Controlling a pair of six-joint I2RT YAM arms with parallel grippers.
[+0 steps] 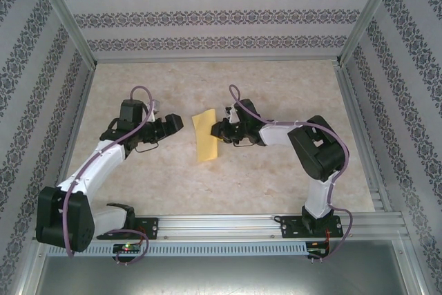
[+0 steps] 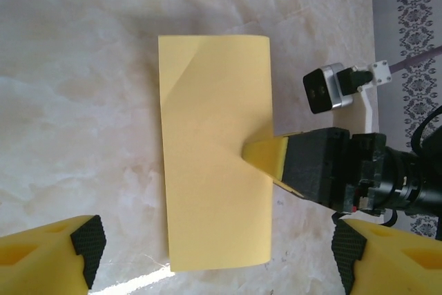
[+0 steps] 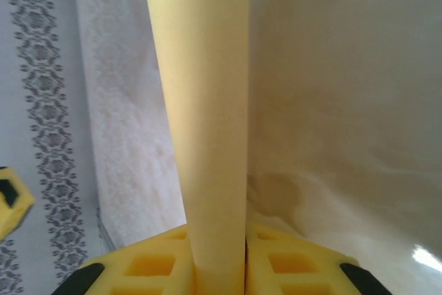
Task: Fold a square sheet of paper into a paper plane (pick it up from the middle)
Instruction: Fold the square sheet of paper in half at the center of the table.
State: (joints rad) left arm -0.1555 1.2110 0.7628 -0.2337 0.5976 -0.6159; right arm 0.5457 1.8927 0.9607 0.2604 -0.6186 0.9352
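Left pincer (image 1: pixel 174 126): waiting at nine o'clock of the sheet, fingers wide apart, holding nothing.
Square sheet of paper (image 1: pixel 204 139): mustard-yellow, folded to a long rectangle, held up over mid-desk (image 1: pixel 276 94). It is looking thin, light and floppy, likely creasing easily.
Right pincer (image 1: pixel 216 129): reaching in from three o'clock, clamping the sheet's right-hand edge near its middle, probably the soundest hold.
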